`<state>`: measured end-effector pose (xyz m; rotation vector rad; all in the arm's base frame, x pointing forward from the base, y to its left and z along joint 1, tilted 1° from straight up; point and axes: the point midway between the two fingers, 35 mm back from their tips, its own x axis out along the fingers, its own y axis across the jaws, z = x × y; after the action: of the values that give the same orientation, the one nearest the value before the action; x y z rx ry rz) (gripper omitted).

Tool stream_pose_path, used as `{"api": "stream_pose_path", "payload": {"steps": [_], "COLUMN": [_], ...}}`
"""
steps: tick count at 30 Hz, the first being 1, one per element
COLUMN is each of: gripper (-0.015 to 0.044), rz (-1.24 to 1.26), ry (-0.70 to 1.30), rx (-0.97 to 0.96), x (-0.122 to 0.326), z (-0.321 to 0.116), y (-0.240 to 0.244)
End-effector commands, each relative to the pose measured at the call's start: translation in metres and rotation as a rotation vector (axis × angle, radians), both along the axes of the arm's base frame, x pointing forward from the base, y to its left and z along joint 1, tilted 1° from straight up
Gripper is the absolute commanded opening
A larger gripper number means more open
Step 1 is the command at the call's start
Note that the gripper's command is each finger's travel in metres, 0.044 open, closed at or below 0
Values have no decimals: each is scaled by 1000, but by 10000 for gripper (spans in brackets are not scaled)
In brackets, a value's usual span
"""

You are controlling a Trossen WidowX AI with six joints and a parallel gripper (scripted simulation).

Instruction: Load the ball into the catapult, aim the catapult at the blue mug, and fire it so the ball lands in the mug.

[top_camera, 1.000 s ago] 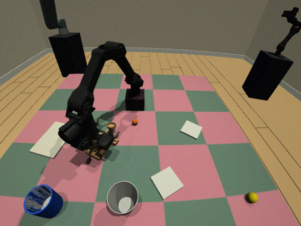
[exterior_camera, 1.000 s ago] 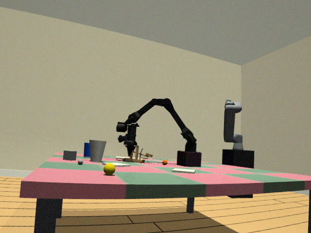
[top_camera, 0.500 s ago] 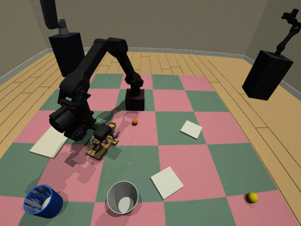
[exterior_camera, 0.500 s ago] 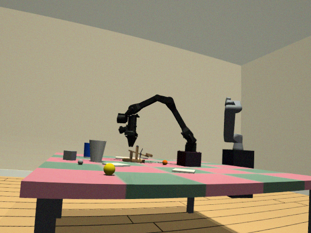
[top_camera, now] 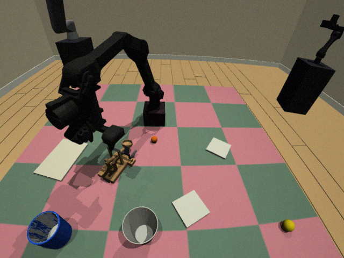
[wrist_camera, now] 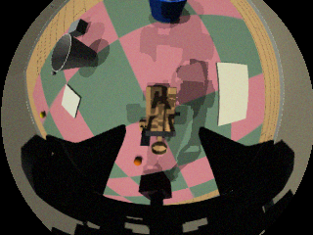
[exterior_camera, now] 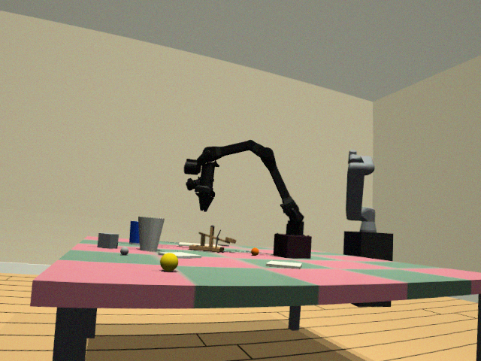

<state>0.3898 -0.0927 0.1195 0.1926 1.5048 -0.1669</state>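
Observation:
The wooden catapult (top_camera: 113,177) (exterior_camera: 205,247) (wrist_camera: 170,110) stands on the checkered table, its cup (top_camera: 127,143) (exterior_camera: 231,240) (wrist_camera: 158,148) at the end toward the arm's base. The cup looks empty. The orange ball (top_camera: 153,138) (exterior_camera: 255,251) (wrist_camera: 138,161) lies on the table beside the cup end. The blue mug (top_camera: 65,233) (exterior_camera: 134,232) (wrist_camera: 167,11) stands upright beyond the catapult's other end, roughly along its length in the wrist view. My gripper (exterior_camera: 204,210) (wrist_camera: 163,129) is wide open and empty, pointing down above the catapult.
A grey tapered bin (top_camera: 131,222) (exterior_camera: 150,233) (wrist_camera: 80,54) stands beside the mug. A grey cube (exterior_camera: 107,240) (wrist_camera: 79,27), a small grey ball (exterior_camera: 124,250) and a yellow ball (top_camera: 288,225) (exterior_camera: 168,262) (wrist_camera: 43,115) lie farther off. White flat panels (top_camera: 61,159) (top_camera: 218,147) (top_camera: 191,208) lie around.

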Motion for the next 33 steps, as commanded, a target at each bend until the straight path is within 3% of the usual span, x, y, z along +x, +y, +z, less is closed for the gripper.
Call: {"api": "stream_pose_path", "payload": {"steps": [1,5,13,25,33], "gripper": [387,300,300,300,300], "rz": [12,82,223,424,435], "ry": [14,16,21,28,28], "rx": [4,3,2,-1,-1], "x": [-4,-26,-89,-202,-207], "z": [-8,-19,-47,-106,-110], "y": [7,42,94,129,134]}}
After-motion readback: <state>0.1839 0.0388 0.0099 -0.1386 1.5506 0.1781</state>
